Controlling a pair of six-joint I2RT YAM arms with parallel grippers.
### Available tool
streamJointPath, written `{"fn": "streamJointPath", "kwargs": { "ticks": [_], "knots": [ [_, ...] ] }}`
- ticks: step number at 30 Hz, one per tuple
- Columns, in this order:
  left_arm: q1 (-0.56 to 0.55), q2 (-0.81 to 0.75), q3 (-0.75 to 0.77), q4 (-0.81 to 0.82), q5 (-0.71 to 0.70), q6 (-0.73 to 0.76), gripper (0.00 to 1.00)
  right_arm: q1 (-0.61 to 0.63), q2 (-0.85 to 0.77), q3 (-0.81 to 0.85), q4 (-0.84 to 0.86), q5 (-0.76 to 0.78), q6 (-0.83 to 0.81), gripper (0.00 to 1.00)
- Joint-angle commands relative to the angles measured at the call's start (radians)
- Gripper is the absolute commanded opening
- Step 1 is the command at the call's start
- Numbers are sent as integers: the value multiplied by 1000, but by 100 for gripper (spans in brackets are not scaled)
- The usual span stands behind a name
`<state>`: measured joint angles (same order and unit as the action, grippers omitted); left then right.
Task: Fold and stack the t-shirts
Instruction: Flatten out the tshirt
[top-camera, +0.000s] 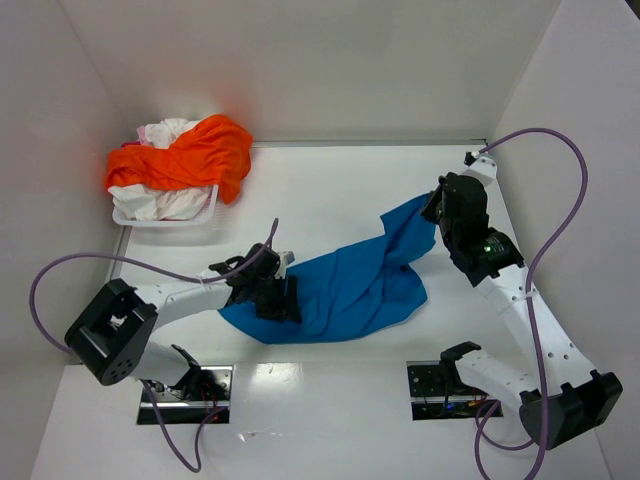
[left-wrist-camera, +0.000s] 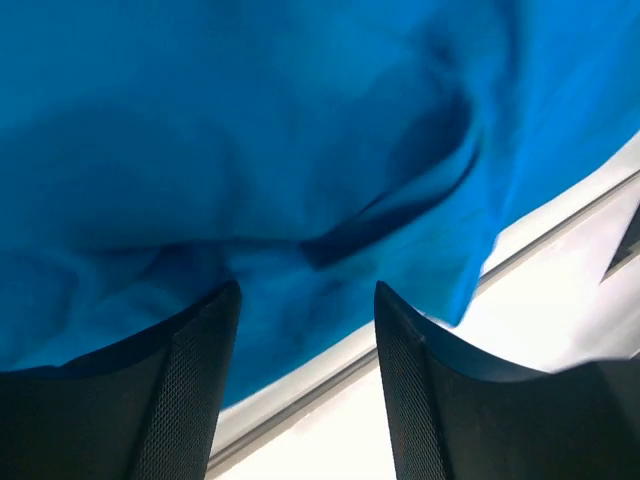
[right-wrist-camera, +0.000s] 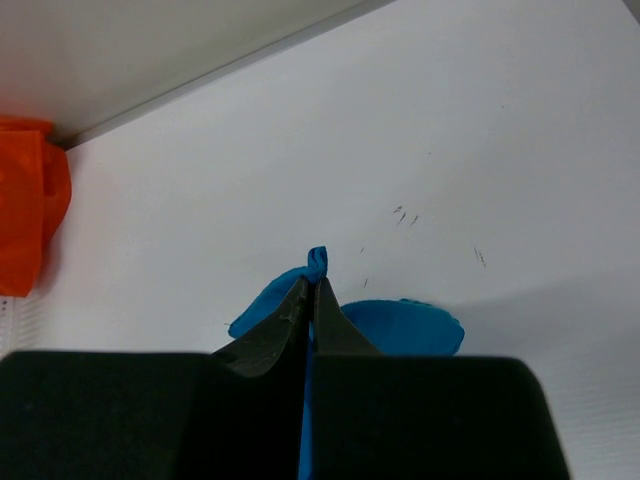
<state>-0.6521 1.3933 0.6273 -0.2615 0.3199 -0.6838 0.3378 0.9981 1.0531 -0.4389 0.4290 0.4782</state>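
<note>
A bright blue t-shirt (top-camera: 350, 285) lies crumpled and stretched across the middle of the table. My left gripper (top-camera: 283, 300) is at its lower left end and stands open. In the left wrist view the blue t-shirt (left-wrist-camera: 250, 130) fills the space beyond the left gripper (left-wrist-camera: 308, 290), and nothing is pinched between the black fingers (left-wrist-camera: 200, 370). My right gripper (top-camera: 435, 212) is shut on the shirt's upper right corner. In the right wrist view a blue tuft (right-wrist-camera: 317, 262) pokes out past the right gripper (right-wrist-camera: 312, 283).
A white basket (top-camera: 125, 218) at the back left holds an orange t-shirt (top-camera: 195, 150) draped over white and pinkish t-shirts (top-camera: 165, 200). The orange t-shirt (right-wrist-camera: 25, 200) also shows at the left of the right wrist view. White walls enclose the table on three sides.
</note>
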Motion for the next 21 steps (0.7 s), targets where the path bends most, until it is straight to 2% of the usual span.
{"fn": "streamJointPath", "kwargs": {
  "ticks": [1, 9, 11, 13, 14, 17, 18, 21],
  "knots": [
    [-7, 13, 52, 83, -8, 13, 64, -5, -1, -7, 63, 14, 10, 0],
    [-17, 73, 72, 102, 4, 32, 61, -5, 8, -7, 72, 14, 10, 0],
    [-17, 105, 81, 113, 16, 41, 55, -5, 8, -7, 72, 14, 10, 0],
    [-26, 119, 81, 113, 16, 41, 45, -5, 8, -7, 72, 14, 10, 0],
    [-37, 119, 81, 113, 16, 41, 34, -5, 8, -7, 72, 14, 10, 0],
    [-37, 119, 94, 100, 16, 41, 17, -5, 8, -7, 72, 14, 10, 0],
    [-37, 109, 107, 75, 16, 41, 8, -5, 8, -7, 72, 14, 1, 0],
    [-37, 43, 144, 16, 16, 30, 0, -5, 8, -7, 72, 14, 0, 0]
  ]
}}
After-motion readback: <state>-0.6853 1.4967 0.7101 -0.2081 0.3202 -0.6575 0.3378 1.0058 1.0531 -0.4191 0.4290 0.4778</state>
